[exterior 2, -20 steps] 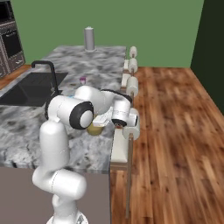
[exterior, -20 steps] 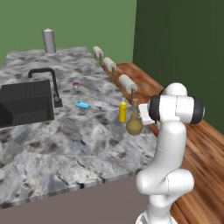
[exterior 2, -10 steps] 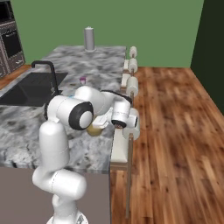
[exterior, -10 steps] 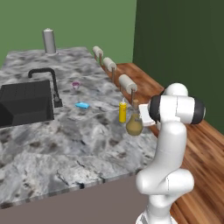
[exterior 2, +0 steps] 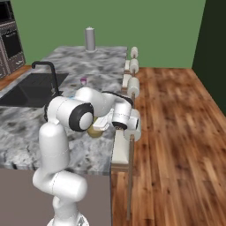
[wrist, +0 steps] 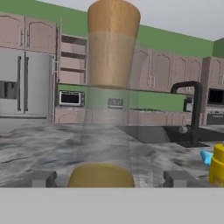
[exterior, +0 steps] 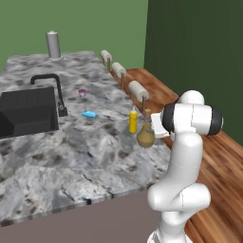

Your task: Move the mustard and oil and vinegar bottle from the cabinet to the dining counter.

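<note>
The oil and vinegar bottle [exterior: 145, 135] stands upright on the dining counter [exterior: 57, 152] near its right edge. It is a rounded flask of olive-gold liquid with a tan stopper [wrist: 113, 52]. The yellow mustard [exterior: 133, 122] stands just beyond it, and it also shows at the right of the hand view [wrist: 217, 164]. My gripper [wrist: 110, 178] is open, with one finger on each side of the flask's neck and a gap on both sides. From the right base view the flask [exterior 2: 93, 131] peeks out under my wrist. Brownish-mauve cabinet fronts [wrist: 26, 37] line the far wall.
A black sink [exterior: 26, 111] with a faucet [exterior: 57, 90] is set into the counter's left side. A blue item [exterior: 88, 114], a small pink item [exterior: 82, 91] and a grey cylinder [exterior: 53, 45] also stand on it. White stools [exterior: 137, 89] line the right edge over the wood floor [exterior 2: 176, 132].
The arm, the flask and the mustard stay where they were. The fingers at the flask's neck now stand wider apart.
</note>
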Robot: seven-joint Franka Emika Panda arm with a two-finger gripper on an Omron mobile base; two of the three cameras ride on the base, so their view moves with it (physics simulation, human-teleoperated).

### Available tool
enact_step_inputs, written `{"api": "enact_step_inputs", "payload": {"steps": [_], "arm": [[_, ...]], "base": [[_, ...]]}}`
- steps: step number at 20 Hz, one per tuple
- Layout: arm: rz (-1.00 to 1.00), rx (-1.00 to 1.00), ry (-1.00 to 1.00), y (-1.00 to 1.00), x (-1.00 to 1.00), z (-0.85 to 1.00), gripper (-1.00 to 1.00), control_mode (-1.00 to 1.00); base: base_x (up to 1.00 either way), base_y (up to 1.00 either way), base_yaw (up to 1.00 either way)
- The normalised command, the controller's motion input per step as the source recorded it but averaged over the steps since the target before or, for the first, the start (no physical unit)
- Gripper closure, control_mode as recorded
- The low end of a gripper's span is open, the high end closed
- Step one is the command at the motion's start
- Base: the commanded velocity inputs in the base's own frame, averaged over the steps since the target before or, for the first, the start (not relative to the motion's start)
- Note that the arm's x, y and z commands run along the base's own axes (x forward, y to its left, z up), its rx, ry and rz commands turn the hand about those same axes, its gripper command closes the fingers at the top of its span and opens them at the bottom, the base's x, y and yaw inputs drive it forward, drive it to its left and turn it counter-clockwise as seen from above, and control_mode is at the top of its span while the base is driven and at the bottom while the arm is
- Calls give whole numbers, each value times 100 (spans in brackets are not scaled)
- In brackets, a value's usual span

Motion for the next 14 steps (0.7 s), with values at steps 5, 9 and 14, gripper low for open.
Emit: {"api": "enact_step_inputs", "payload": {"steps": [5, 9, 14], "arm": [[0, 0, -1, -10, 0, -16, -100, -100], [-1, 0, 0, -13, -1, -9, -100, -100], [-3, 0, 0, -8, -13, -7, -100, -100]], "base": [[0, 0, 0], [0, 0, 0], [0, 0, 0]]}}
